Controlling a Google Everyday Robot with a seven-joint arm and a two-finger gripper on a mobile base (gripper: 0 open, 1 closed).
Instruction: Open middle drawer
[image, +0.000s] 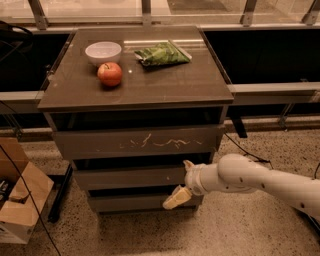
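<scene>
The cabinet has three drawer fronts. The top drawer (137, 142) bears white scratch marks. The middle drawer (127, 178) is the plain grey-brown front below it, with a dark gap above. The bottom drawer (130, 203) is the smallest. My gripper (181, 181) on the white arm (250, 177) is at the right end of the middle drawer's front. It is open, with one fingertip (187, 164) at the front's upper edge and the other finger (176, 198) hanging below its lower edge.
On the cabinet top (165, 87) sit a white bowl (103, 51), a red apple (109, 74) and a green bag (162, 53). A cardboard box (20, 200) stands on the floor at the left. Cables run along the floor on both sides.
</scene>
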